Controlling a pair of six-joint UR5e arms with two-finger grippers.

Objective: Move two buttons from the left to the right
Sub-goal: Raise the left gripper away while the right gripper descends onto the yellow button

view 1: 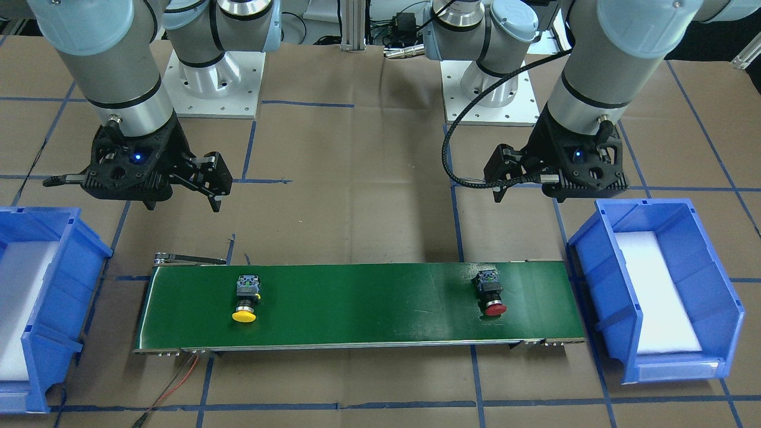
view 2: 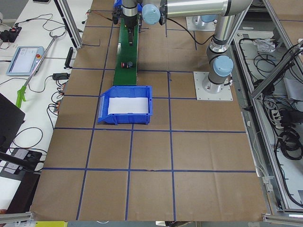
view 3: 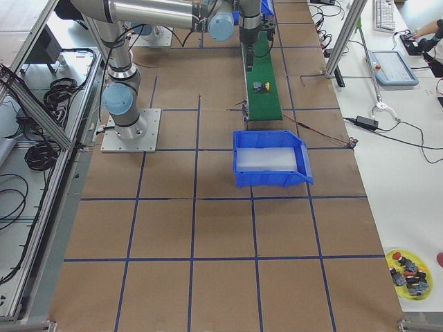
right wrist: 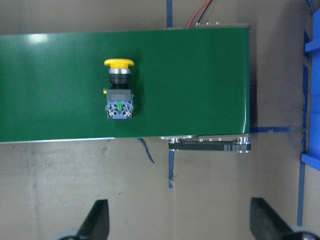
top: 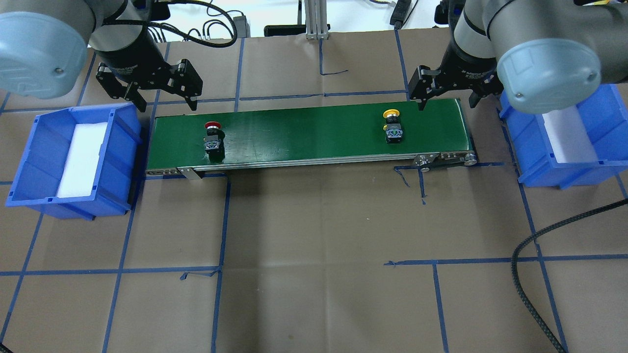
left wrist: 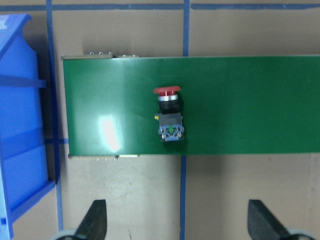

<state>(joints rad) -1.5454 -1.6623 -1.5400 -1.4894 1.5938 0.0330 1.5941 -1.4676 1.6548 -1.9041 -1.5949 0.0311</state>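
Brown paper crossed with blue tape lines covers the table (top: 314, 220), and a long green belt (top: 304, 132) runs across it between two blue bins, each lined with white foam (top: 83, 157) and showing no parts inside. Both buttons lie on their sides on the belt, caps pointing away from the robot. This leaves each black body flat and steady, with its flanks exposed for a two-finger pinch. The red button (top: 212, 137) lies near the belt's left end, close to the left bin (top: 122, 147). The yellow button (top: 392, 126) lies well apart from it, toward the right end and short of the right bin (top: 535, 147). The left gripper (top: 167, 104) hangs just beyond the belt's far edge above the red button, its fingers spread wide and holding nothing. The right gripper (top: 447, 104) hangs the same way near the yellow one, also spread wide and empty. Each hand is moving, still clear of the belt. The yellow button is nearly ready to be lifted into the right bin, while the red one has most of the belt to cross.
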